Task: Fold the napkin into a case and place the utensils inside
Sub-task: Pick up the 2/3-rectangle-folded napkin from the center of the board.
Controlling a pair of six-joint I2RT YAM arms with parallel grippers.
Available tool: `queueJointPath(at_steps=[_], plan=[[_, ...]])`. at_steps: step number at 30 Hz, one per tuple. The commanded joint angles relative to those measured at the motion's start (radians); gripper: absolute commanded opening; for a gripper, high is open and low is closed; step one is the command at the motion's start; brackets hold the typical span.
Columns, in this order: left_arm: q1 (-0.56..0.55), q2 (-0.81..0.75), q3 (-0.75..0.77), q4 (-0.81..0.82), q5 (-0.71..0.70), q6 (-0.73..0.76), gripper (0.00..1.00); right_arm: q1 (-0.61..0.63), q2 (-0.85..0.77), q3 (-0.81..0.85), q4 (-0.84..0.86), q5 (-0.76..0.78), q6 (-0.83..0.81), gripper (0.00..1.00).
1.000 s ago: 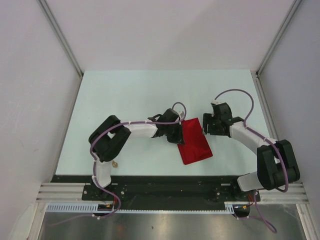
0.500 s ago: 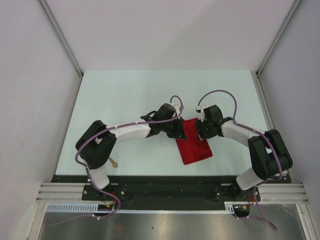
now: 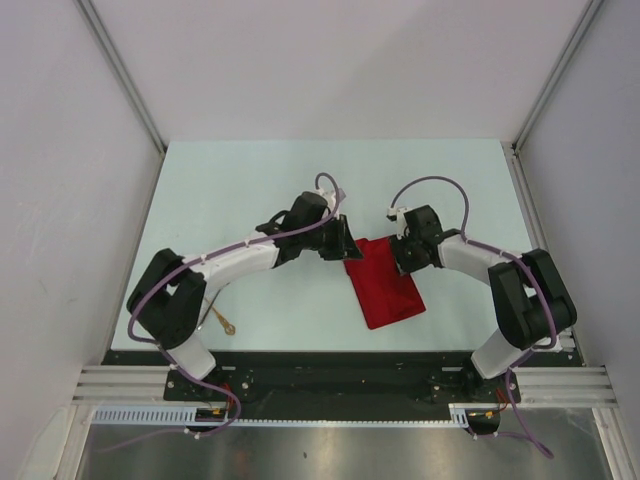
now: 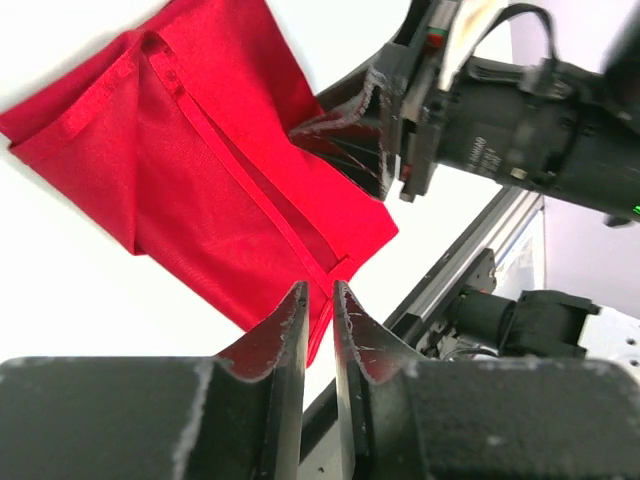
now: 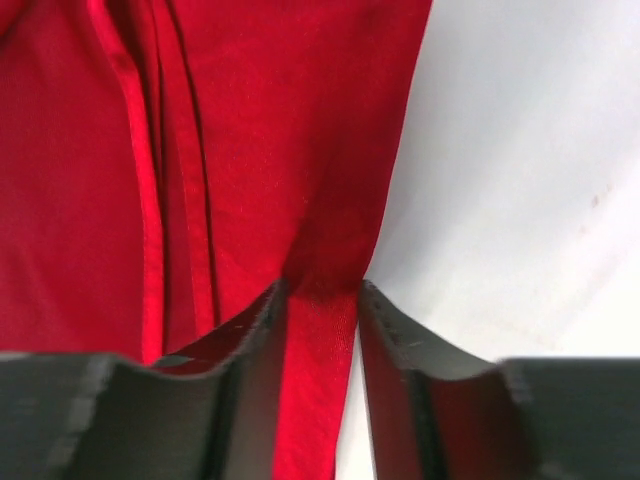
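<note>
The red napkin (image 3: 385, 290) lies folded in a long strip on the table, between my two grippers. In the left wrist view the napkin (image 4: 200, 170) shows hemmed flaps on top. My left gripper (image 3: 347, 248) is at its far left corner, just off the cloth, with the jaws (image 4: 318, 300) nearly together and nothing between them. My right gripper (image 3: 401, 258) sits low on the far right corner, and its jaws (image 5: 320, 295) stand part way open astride the napkin's right edge (image 5: 250, 130). One gold utensil (image 3: 224, 322) lies by the left arm's base, and a thin darker one shows beside it.
The pale table (image 3: 250, 190) is boxed in by white walls on three sides. A black rail (image 3: 330, 365) runs along the near edge by the arm bases. The left arm's elbow (image 3: 170, 300) overhangs the utensils' spot.
My left gripper has drawn back up and to the left, off the napkin, and the napkin's far left corner now reaches further left. My right gripper has moved left and down onto the far right corner.
</note>
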Motion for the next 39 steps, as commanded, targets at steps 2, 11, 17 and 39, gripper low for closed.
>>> queueJointPath(at_steps=[2,11,17,39], plan=[[0.039,-0.092,-0.031,0.0,0.016,-0.028,0.22,0.019,0.077,0.025,-0.019,-0.061,0.011,0.31],[0.07,-0.089,-0.039,-0.005,0.036,-0.042,0.28,0.045,0.034,0.041,-0.025,-0.037,0.035,0.02],[0.073,0.011,-0.028,0.078,0.131,-0.141,0.35,0.12,-0.07,0.056,-0.039,0.086,0.081,0.0],[0.111,0.213,0.063,0.192,0.243,-0.499,0.49,0.284,-0.179,-0.037,0.077,0.338,0.209,0.0]])
